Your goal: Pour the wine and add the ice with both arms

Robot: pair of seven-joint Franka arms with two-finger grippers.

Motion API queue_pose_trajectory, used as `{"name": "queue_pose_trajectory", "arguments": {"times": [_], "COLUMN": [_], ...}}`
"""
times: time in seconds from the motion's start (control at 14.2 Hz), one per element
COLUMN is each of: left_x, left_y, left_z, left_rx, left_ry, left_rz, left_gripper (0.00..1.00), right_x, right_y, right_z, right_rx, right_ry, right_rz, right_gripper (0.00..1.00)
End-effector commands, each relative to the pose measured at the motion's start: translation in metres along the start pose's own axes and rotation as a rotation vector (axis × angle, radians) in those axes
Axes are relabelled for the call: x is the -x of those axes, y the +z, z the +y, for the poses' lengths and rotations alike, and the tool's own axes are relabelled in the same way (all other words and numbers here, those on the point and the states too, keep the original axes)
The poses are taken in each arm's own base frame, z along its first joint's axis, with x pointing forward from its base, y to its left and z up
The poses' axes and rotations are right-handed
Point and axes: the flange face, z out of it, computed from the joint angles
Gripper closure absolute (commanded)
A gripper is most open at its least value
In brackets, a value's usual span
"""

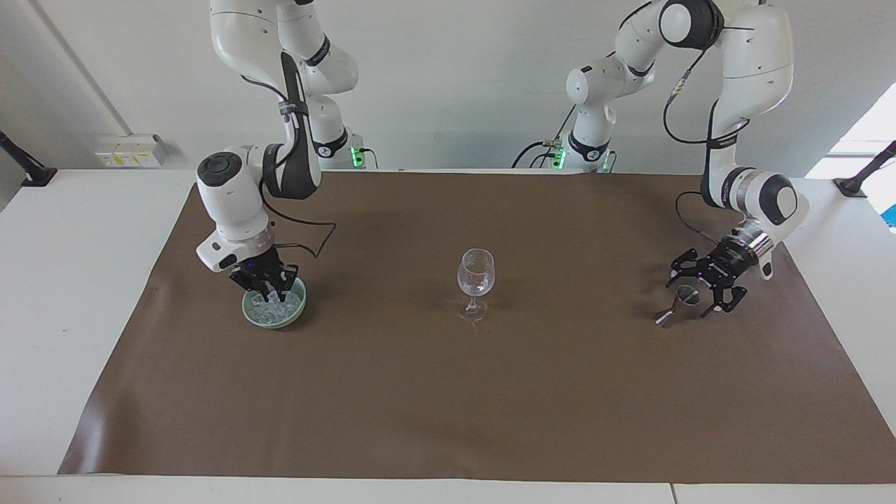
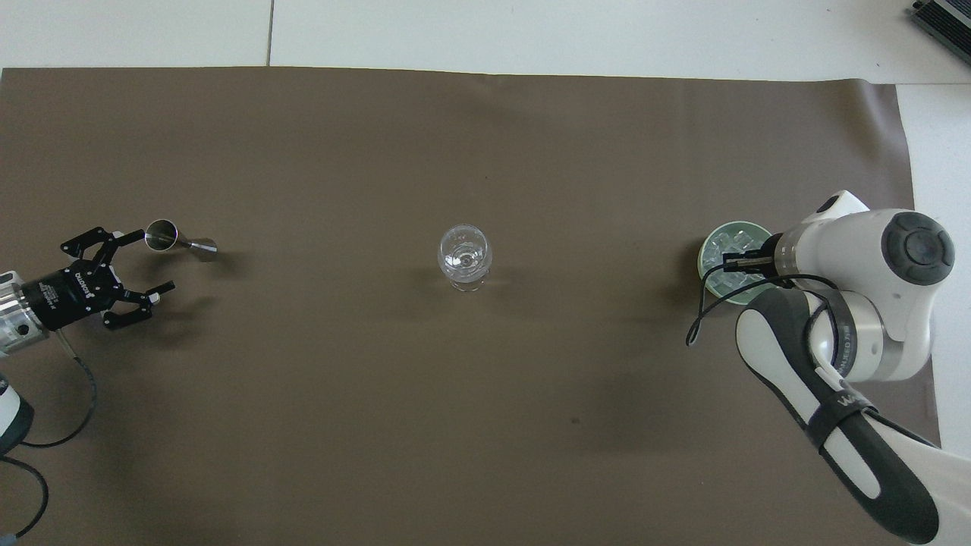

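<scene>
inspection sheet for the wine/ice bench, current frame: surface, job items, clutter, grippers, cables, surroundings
Surface: brown mat over white table.
Job's things: wine glass upright mid-mat; ice in green bowl; metal jigger standing toward the left arm's end.
Clutter: nothing seen.
Grippers: left gripper open, beside the jigger, apart from it; right gripper shut, down in the bowl among the ice.
Cables: black cables hang off both arms.
Surroundings: wall socket box.
</scene>
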Motion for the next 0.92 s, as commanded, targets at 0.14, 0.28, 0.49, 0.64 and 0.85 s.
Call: {"name": "queue_pose_trajectory", "arguments": {"times": [0.14, 0.28, 0.49, 0.64, 0.85], "left_x": [0.024, 0.035, 0.067, 0.098, 0.161], "left_y": [-0.024, -0.031, -0.043, -0.052, -0.041], "left_z": [0.028, 0.040, 0.060, 0.069, 0.077], "left_rx": [-0.105, -0.149, -0.237, -0.283, -0.378], "left_ry": [0.225, 0.318, 0.470, 0.584, 0.759], "left_rz": [0.116, 0.166, 0.269, 0.332, 0.429], "left_gripper": [0.00, 0.00, 0.00, 0.00, 0.00], "right_x": [-0.011, -0.014, -0.012, -0.013, -0.026], "right_y": [-0.030, -0.046, -0.077, -0.106, -0.152], "right_z": [0.006, 0.007, 0.008, 0.004, -0.005], "right_rx": [-0.013, -0.015, -0.019, -0.024, -0.028], "right_ry": [0.056, 0.064, 0.087, 0.090, 0.127], "right_rz": [-0.026, -0.020, 0.009, 0.015, -0.004], "right_gripper": [1.00, 1.00, 1.00, 1.00, 1.00]}}
